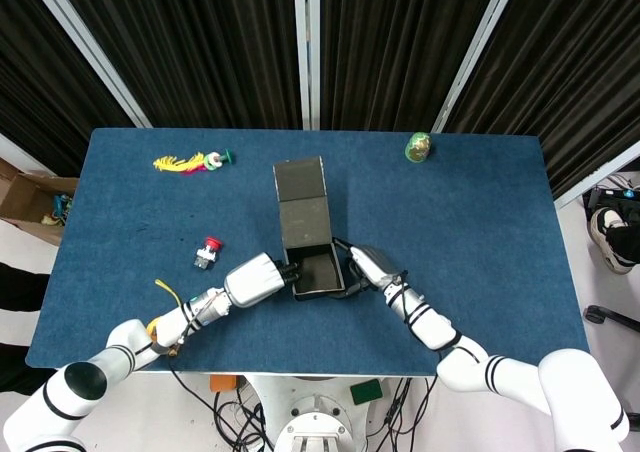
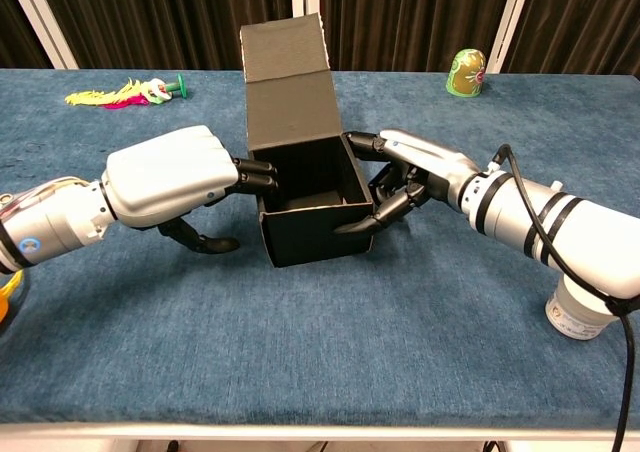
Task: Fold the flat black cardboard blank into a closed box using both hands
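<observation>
The black cardboard box (image 1: 304,219) (image 2: 312,237) stands near the table's front middle, its top open and its lid flap (image 1: 301,181) (image 2: 286,48) upright at the back. My left hand (image 1: 256,277) (image 2: 171,177) is at the box's left side. Its fingertips reach over the left wall's rim, and the thumb curls low above the table. My right hand (image 1: 369,265) (image 2: 416,166) grips the right wall, with upper fingers at the rim and lower fingers wrapped around the front right corner. Nothing shows inside the box.
A green egg-shaped toy (image 1: 418,147) (image 2: 466,73) stands at the back right. A feathered toy (image 1: 190,161) (image 2: 125,94) lies at the back left. A red button (image 1: 207,252) sits left of my left hand, and a white jar (image 2: 578,312) is under my right forearm.
</observation>
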Controlling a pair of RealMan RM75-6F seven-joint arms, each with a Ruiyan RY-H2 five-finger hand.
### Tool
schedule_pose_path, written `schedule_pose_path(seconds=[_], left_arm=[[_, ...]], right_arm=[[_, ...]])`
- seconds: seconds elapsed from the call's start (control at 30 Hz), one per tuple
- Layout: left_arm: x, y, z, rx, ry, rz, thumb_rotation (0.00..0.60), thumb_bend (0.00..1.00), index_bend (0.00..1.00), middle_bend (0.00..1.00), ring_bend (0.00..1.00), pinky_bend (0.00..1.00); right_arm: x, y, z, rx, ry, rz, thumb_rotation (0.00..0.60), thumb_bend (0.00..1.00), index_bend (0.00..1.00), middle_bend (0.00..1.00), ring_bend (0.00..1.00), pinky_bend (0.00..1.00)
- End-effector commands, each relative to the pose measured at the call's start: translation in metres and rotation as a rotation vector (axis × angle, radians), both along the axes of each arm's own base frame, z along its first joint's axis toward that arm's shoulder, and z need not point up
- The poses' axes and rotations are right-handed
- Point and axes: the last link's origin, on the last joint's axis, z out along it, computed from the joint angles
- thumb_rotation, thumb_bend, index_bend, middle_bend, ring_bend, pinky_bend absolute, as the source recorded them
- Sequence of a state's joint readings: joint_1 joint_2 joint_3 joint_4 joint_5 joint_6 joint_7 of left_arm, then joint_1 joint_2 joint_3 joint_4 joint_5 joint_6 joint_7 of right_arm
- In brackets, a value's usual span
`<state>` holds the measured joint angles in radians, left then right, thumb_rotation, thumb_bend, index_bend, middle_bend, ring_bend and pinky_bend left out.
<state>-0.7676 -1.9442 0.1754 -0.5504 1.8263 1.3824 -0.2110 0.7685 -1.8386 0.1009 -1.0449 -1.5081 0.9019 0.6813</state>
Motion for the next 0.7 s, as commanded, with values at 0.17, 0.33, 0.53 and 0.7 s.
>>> schedule_pose_path(seconds=[0.17,0.33,0.53,0.7], left_arm=[[0.005,0.000,0.005,0.031,-0.030,-0.034,0.600,0.21,0.62,0.51,0.71,0.96],[0.008,0.000,0.009,0.052,-0.058,-0.061,0.600,0.21,0.67,0.59,0.71,0.96],[0.009,0.002,0.013,0.067,-0.072,-0.076,0.600,0.21,0.66,0.54,0.71,0.96],[0.009,0.004,0.020,0.090,-0.088,-0.077,0.600,0.20,0.53,0.47,0.71,0.96]], right_arm=[[0.002,0.001,0.001,-0.006,-0.016,0.001,0.600,0.46,0.28,0.32,0.79,0.76],[0.004,0.002,0.003,-0.010,-0.035,0.002,0.600,0.46,0.28,0.32,0.79,0.76],[0.007,0.004,0.004,-0.013,-0.056,0.004,0.600,0.46,0.28,0.32,0.79,0.76],[0.010,0.003,0.004,-0.017,-0.073,-0.002,0.600,0.46,0.27,0.32,0.79,0.76]])
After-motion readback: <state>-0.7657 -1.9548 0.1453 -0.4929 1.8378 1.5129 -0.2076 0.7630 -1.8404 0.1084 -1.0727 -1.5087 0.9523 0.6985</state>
